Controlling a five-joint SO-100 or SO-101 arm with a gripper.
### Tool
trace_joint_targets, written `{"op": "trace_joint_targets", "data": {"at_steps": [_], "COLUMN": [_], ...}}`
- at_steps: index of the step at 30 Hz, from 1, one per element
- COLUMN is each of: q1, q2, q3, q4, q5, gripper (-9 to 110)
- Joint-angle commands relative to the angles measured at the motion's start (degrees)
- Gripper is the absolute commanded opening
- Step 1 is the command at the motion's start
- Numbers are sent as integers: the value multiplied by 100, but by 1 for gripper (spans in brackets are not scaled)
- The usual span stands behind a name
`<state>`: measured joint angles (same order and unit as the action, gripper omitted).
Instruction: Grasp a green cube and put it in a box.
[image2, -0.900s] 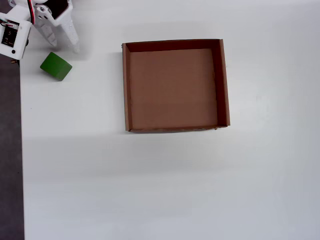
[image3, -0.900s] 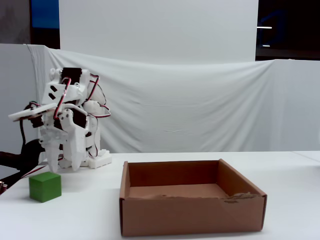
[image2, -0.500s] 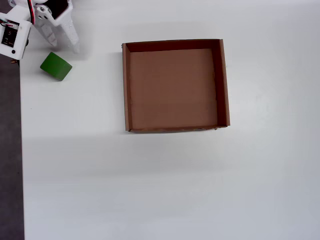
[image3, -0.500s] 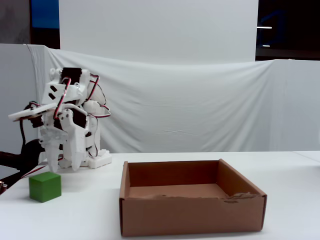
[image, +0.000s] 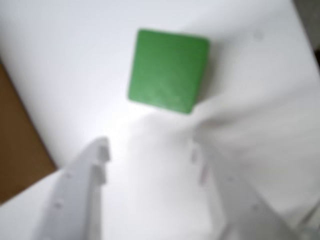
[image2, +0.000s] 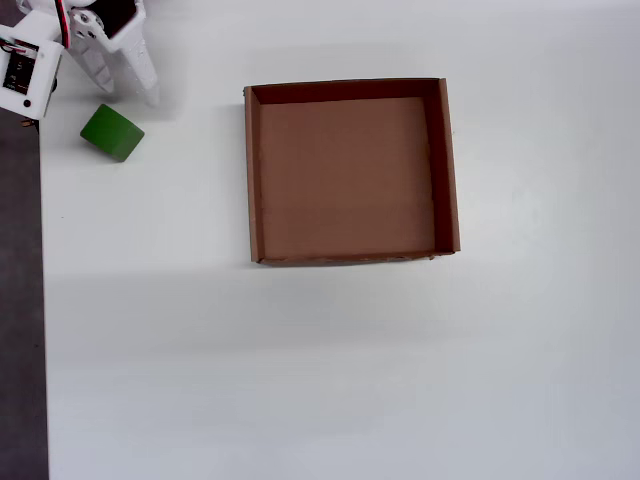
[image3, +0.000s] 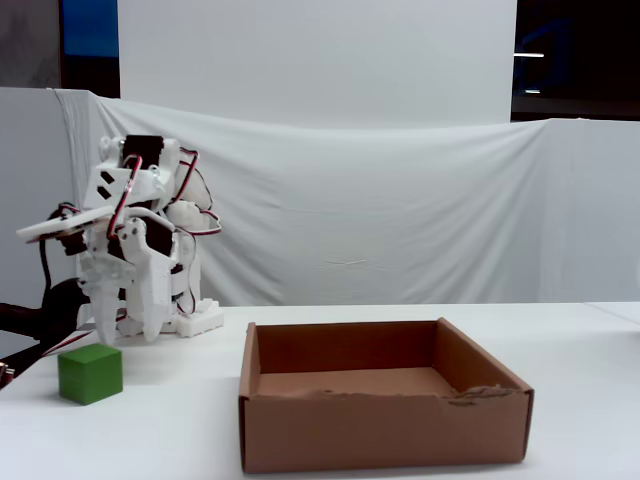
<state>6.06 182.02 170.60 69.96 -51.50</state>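
1. Bright green and matte, the green cube (image: 168, 70) is a small plain block with softly rounded corners, sitting on the white table (image2: 330, 360) just ahead of the gripper's (image: 150, 152) tips, untouched

2. Brown cardboard, the box (image2: 254, 170) lies well off to the gripper's side, shallow, low-walled and bare inside

3. The white arm (image3: 130, 250) is folded over, its gripper (image3: 124, 330) pointing down, raised above the table just behind the cube (image3: 90, 373)

4. In the wrist view the gripper's fingers are spread apart, holding nothing
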Motion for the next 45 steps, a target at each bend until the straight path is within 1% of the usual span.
{"op": "trace_joint_targets", "data": {"at_steps": [1, 34, 45], "q1": [-18, -26, 9], "q2": [44, 44, -246], "q3": [-26, -26, -44], "q4": [26, 18, -958], "q5": [9, 44, 44], "gripper": [22, 22, 22]}}
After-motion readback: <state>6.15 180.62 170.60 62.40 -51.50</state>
